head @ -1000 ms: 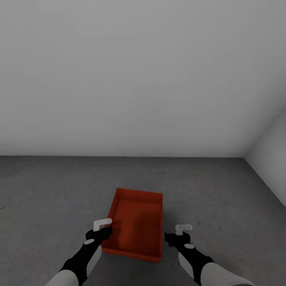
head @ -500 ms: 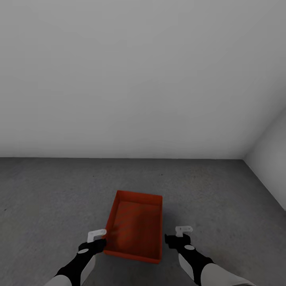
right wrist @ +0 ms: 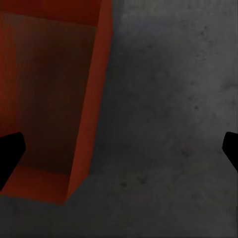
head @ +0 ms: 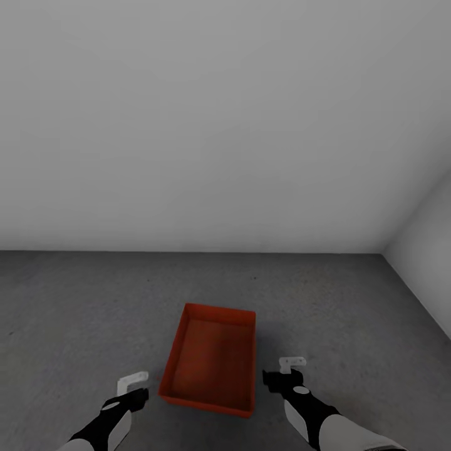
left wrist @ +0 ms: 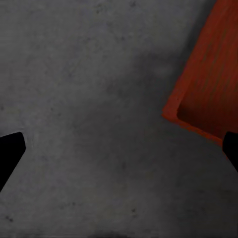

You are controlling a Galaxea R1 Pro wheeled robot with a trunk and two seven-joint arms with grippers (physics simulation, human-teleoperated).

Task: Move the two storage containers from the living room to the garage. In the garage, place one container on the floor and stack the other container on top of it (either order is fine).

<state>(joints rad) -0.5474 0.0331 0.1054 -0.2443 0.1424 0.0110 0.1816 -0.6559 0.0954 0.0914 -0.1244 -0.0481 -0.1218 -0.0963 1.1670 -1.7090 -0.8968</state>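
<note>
Nearest to the robot, the left gripper [head: 133, 387] is seen low over the floor [head: 75, 313], just beside the near left corner of the storage container [head: 212, 362]. Its fingers are spread wide in the left wrist view, and nothing is held between them. The right gripper [head: 285, 371] is seen just beside the right wall of the box. Its fingers are spread wide too, and nothing is held there.

A little farther out, the orange-red box is set flat on the dark grey floor, open side up. Nothing is seen inside it. It is touched by neither gripper.

Beyond the box, bare floor is seen, then the pale grey wall [head: 225, 125] of the garage, with a corner far off to the right.

One box seems to be set down. A second box is probably still to be brought and put on top.

What could go wrong: the box could be bumped and pushed crooked if an arm is swung too close. The second box could then be set down badly and tip off.
</note>
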